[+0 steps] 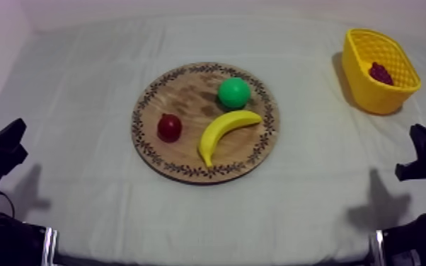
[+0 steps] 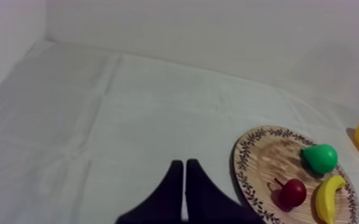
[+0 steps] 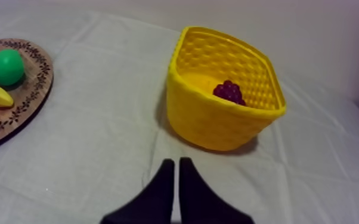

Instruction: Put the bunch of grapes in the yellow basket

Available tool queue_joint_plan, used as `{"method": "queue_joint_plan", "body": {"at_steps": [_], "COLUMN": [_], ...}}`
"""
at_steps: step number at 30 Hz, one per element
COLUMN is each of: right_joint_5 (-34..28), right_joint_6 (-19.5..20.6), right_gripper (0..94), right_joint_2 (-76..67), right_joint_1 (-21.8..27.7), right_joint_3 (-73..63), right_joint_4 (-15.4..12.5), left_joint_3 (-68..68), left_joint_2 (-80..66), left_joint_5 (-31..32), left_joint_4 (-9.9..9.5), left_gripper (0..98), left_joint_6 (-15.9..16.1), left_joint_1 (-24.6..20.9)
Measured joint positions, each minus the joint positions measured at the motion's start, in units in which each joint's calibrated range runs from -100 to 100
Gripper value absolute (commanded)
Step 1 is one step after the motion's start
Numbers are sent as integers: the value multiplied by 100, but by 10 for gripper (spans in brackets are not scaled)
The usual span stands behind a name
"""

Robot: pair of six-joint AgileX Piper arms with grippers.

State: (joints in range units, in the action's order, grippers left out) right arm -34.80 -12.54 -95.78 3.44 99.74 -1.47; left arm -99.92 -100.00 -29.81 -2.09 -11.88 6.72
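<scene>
- Left gripper (image 2: 184, 163): fingers pressed together in a narrow wedge, holding nothing, low over bare cloth (image 2: 98, 107).
- Right gripper (image 3: 176, 161): same, fingers together and empty. It points toward the yellow basket (image 3: 217, 122), near it but not touching.
- Bunch of grapes (image 3: 229, 92): inside the basket, low near the front wall. Not on the wooden board (image 1: 187, 95).
- Basket upright at the table's far right, well apart from the board.
- Step: I judge the task done. The grapes are in the basket, and both arms sit low at their own sides in the top view.
- Next move: probably nothing left to grasp, just hold the rest pose. The grapes look fully below the rim, so no nudge seems needed.
- Counts: 1 board, 1 basket, 1 bunch of grapes, 1 pear (image 1: 233, 92), 1 banana (image 1: 227, 131), 1 small red fruit (image 1: 169, 127), 2 grippers.
- Pear, banana and small red fruit are all on the board. Banana just beside the pear, red fruit apart from both.
</scene>
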Motion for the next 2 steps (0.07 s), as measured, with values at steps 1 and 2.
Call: {"method": "queue_joint_plan", "body": {"at_steps": [1, 2], "right_joint_5": [0, -8], "right_joint_6": [0, -4], "right_gripper": [5, 5], "right_joint_2": [0, 0], "right_joint_1": [0, 0], "right_joint_3": [0, 0], "right_joint_4": [0, 0], "left_joint_3": [0, 0], "left_joint_2": [0, 0], "left_joint_5": [0, 0], "left_joint_4": [0, 0], "left_gripper": [1, 1], "left_joint_6": [0, 0], "left_joint_1": [0, 0]}}
